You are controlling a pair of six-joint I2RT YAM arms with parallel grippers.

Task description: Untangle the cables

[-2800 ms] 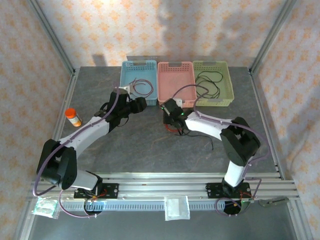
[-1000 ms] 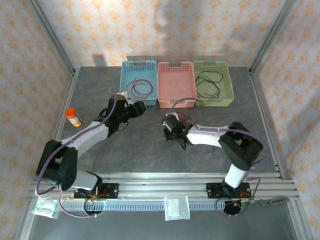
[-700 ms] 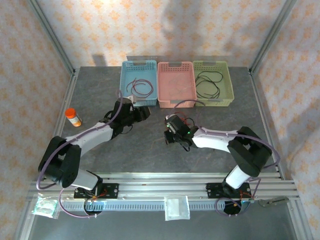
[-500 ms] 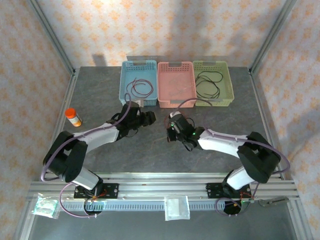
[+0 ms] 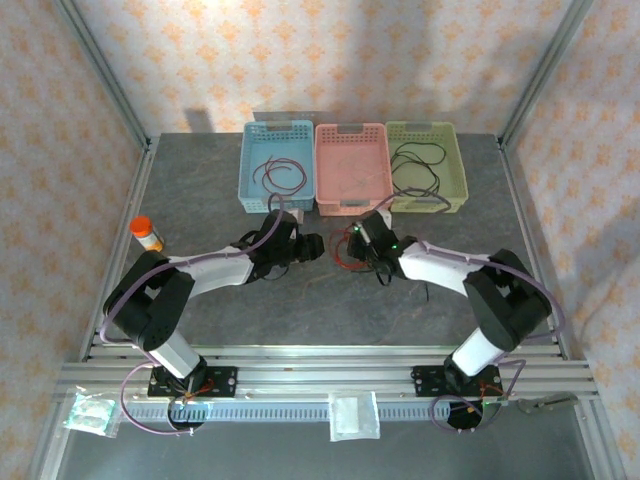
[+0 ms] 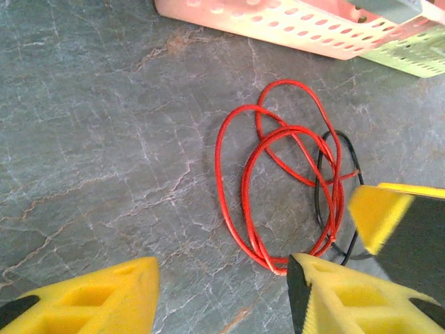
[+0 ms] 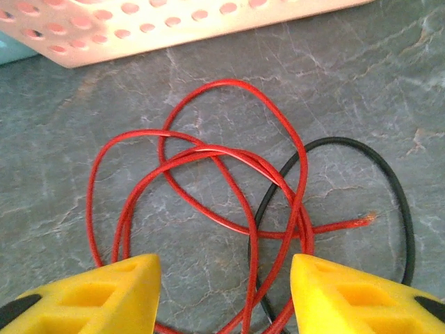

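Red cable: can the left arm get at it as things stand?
Probably yes. The red cable lies loose on the table just ahead of the open left end effector; the right end effector crowds its far side.

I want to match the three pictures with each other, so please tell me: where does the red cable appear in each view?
Top external: red cable mid-picture, just in front of the pink basket.
Left wrist: centre to right, below the pink basket.
Right wrist: centre, below the pink basket.
Shared landmark: the pink basket's near wall.
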